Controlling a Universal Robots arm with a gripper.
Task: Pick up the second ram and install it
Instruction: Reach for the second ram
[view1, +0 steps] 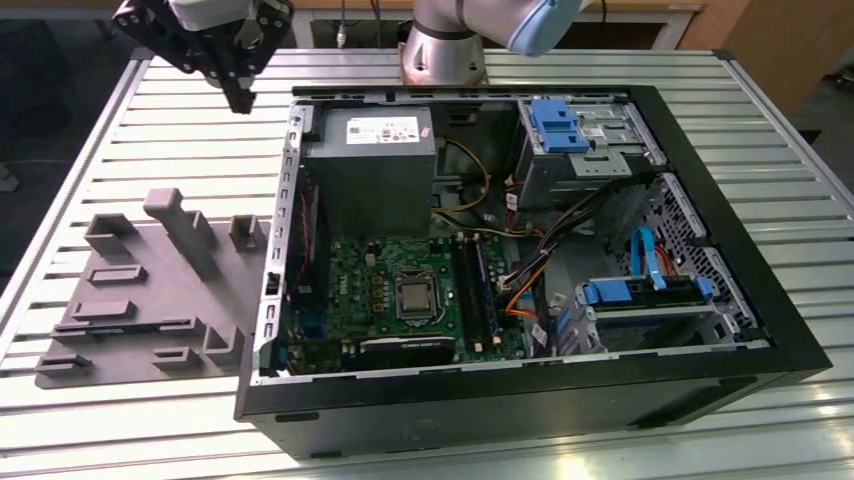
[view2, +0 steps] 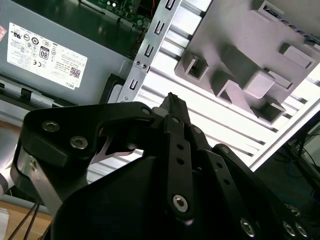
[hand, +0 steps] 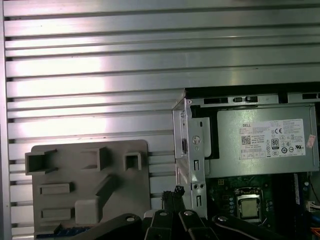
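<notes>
The end effector (view1: 244, 98), pinched shut and empty, hovers over the bench (view1: 160, 140). The second ram (hand: 55, 231) seemingly lies crosswise at the holder tray's (view1: 134, 300) far end.

I see the ribbed, silvery aluminium desk (view1: 174, 150) gleaming with glare. The grey holder tray (view1: 147, 300) is dull matt plastic. The grey power supply box (view1: 367, 165) is smooth sheet metal, and the black claw (view1: 242, 98) is matt, bolted metal.

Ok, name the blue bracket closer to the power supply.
The far blue bracket, level with the grey power supply; the near blue bracket sits beside the motherboard.
</notes>
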